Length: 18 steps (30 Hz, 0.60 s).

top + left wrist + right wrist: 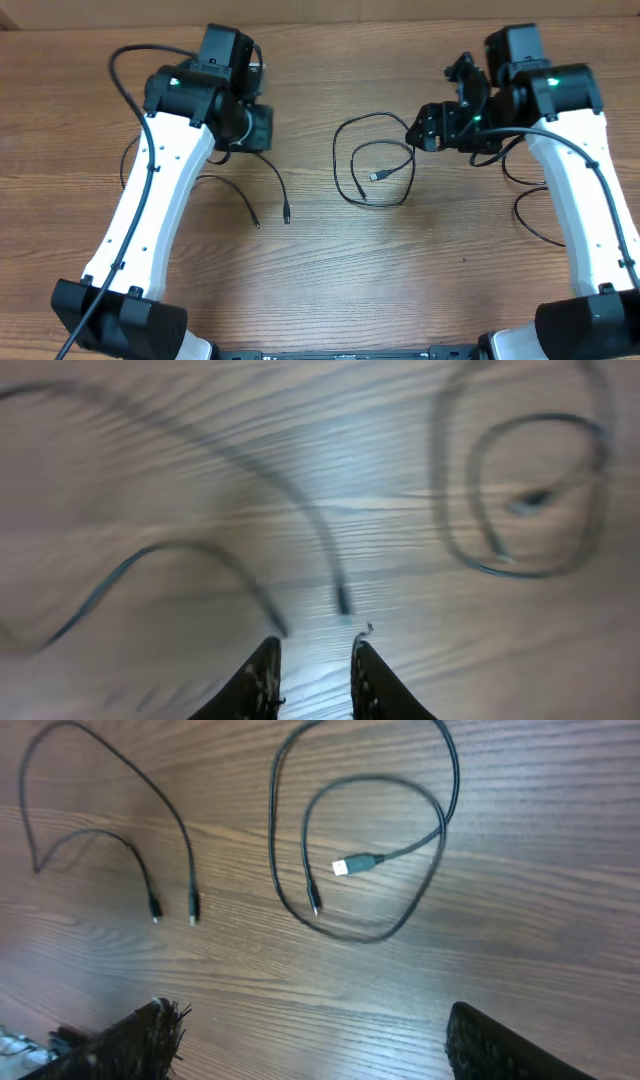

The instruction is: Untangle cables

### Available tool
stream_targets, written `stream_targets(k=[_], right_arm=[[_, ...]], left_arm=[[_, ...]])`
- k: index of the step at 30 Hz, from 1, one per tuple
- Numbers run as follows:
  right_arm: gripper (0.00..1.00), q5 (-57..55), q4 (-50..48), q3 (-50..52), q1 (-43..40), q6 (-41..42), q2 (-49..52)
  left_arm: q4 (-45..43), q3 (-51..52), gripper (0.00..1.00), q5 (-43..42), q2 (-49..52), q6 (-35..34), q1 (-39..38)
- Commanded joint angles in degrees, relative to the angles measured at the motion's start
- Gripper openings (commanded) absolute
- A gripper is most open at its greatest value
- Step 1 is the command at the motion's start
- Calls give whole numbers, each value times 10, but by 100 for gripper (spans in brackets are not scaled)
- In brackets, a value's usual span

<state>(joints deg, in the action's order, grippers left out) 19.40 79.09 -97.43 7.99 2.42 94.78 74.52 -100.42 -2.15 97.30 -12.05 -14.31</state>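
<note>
Left of coiled cable: loose cable, left gripper slightly parted, empty. Right: right gripper gaping, empty.

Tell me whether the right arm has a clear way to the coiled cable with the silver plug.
Probably yes: the right gripper hangs open just beside the coiled cable, with only bare table between.

Black cables on brown wood-grain table.

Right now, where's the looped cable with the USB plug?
Overhead view: the looped cable lies right of centre, just left of the right gripper, with the other cable apart to its left.
</note>
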Motion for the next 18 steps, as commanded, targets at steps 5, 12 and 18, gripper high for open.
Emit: stream_targets(k=[5, 12, 18], right_arm=[[84, -35, -28, 58, 36, 43, -1], [83, -71, -103, 135, 96, 88, -1], [83, -183, -169, 219, 155, 221, -1]], left_arm=[[58, 1, 25, 100, -72, -102, 40], [139, 1, 24, 148, -116, -137, 42], [146, 1, 26, 163, -150, -164, 42]])
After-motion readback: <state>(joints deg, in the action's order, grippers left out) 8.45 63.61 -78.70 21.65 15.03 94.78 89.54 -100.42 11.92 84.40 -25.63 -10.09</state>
